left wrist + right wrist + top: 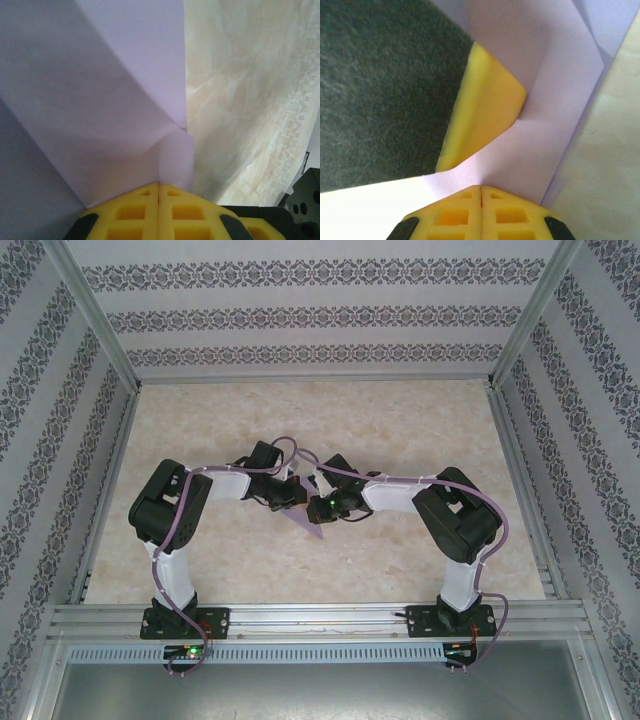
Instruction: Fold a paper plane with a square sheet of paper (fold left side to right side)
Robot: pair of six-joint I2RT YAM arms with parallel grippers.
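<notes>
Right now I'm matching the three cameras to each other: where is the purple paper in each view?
Top external: purple paper mid-table, pointed tip toward the near edge.
Left wrist: it covers the left half and top centre.
Right wrist: it runs as a band from upper right to bottom centre.
Shared landmark: the marbled beige table.

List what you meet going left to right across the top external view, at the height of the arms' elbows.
Patterned left wall → left arm → folded lavender paper → right arm → patterned right wall.
</notes>
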